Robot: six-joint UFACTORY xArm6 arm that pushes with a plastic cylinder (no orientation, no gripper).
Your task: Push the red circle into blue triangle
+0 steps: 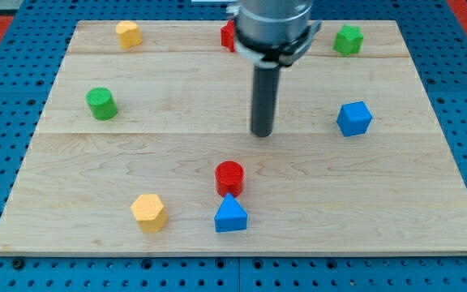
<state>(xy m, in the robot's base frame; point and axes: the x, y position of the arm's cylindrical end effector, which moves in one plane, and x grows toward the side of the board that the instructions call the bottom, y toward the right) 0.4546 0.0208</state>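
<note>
The red circle (229, 177) sits low on the wooden board, just above the blue triangle (230, 215) and touching or nearly touching its top. My tip (262, 134) rests on the board above and slightly to the right of the red circle, a short gap away from it. The rod hangs straight down from the arm at the view's top centre.
A yellow hexagon (149, 212) lies left of the blue triangle. A green cylinder (101, 104) is at the left, a yellow block (128, 34) top left, a red block (229, 36) partly hidden behind the arm, a green block (348, 40) top right, a blue block (353, 118) at the right.
</note>
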